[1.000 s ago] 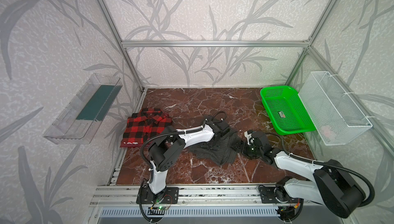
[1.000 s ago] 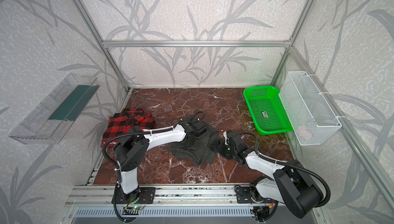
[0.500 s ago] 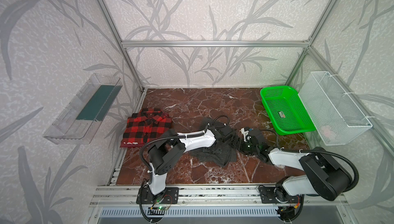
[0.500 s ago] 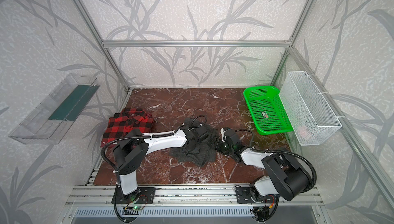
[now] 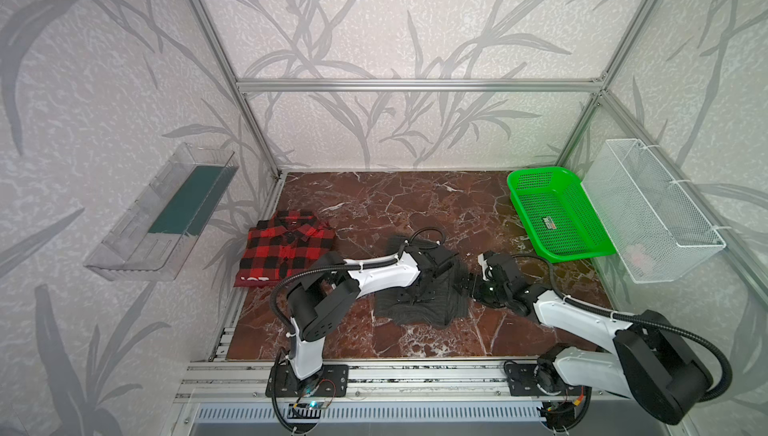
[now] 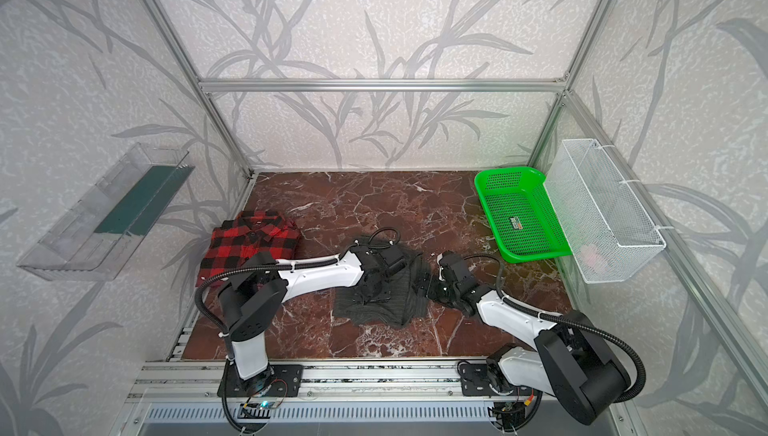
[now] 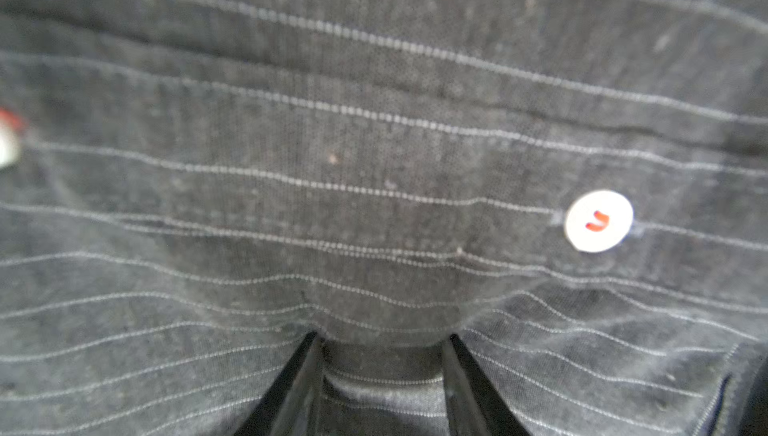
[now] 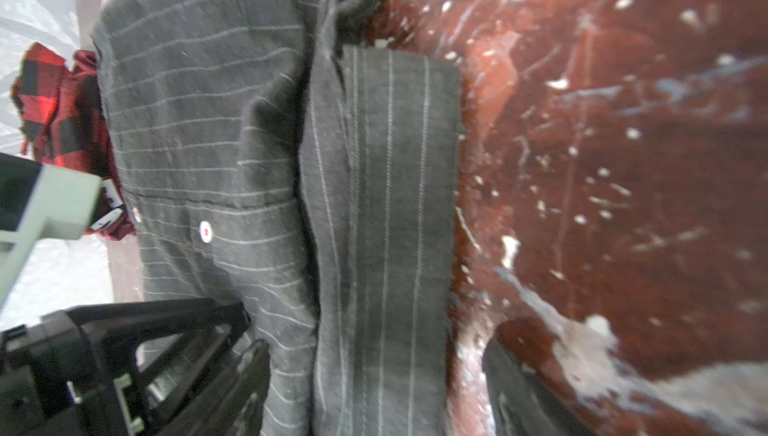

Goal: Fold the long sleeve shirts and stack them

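My left gripper [image 7: 382, 335] presses into the charcoal shirt [image 5: 419, 305], with cloth bunched between its jaws; clamped or not, I cannot tell. My right gripper [image 8: 378, 338] stands open astride that shirt's edge. The plaid shirt [image 5: 286, 247] lies folded at the left edge of the red marbled desk [image 5: 395, 205], inside leaf-papered walls [image 5: 415, 18].

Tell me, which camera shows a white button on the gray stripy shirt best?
The left wrist view: the white button sits big and close on the pinstriped shirt, red thread showing. The right wrist view shows buttons only small. In both top views they are too tiny to find.
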You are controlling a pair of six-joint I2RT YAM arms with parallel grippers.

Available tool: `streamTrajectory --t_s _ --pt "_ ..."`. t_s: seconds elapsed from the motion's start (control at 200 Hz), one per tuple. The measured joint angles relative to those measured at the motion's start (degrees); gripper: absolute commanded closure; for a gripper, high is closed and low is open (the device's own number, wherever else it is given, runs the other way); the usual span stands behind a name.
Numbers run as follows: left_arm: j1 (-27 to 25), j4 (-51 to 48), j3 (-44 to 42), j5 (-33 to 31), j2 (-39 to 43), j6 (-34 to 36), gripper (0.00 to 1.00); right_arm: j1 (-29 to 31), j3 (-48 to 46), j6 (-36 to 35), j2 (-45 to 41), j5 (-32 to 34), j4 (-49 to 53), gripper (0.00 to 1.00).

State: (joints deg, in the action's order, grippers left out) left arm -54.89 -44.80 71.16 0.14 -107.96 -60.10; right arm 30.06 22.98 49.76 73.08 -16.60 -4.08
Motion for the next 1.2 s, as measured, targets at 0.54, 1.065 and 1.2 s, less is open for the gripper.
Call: streamTrajectory --t_s 0.54,1.065,1.2 --pt "-1.57 -1.07 -0.07 1.07 0.09 -2.19 0.54 0.13 1.01 -1.16 14.82 -9.01 -22.62 0.39" --pt "-1.68 -1.16 -0.04 1.07 0.09 -2.69 0.54 1.95 6.45 -4.44 15.47 -2.21 -11.72 0.75" --pt "-1.73 -1.09 -0.02 1.36 0.15 -2.75 0.54 2.1 6.45 -4.61 15.67 -1.86 -11.1 0.85"
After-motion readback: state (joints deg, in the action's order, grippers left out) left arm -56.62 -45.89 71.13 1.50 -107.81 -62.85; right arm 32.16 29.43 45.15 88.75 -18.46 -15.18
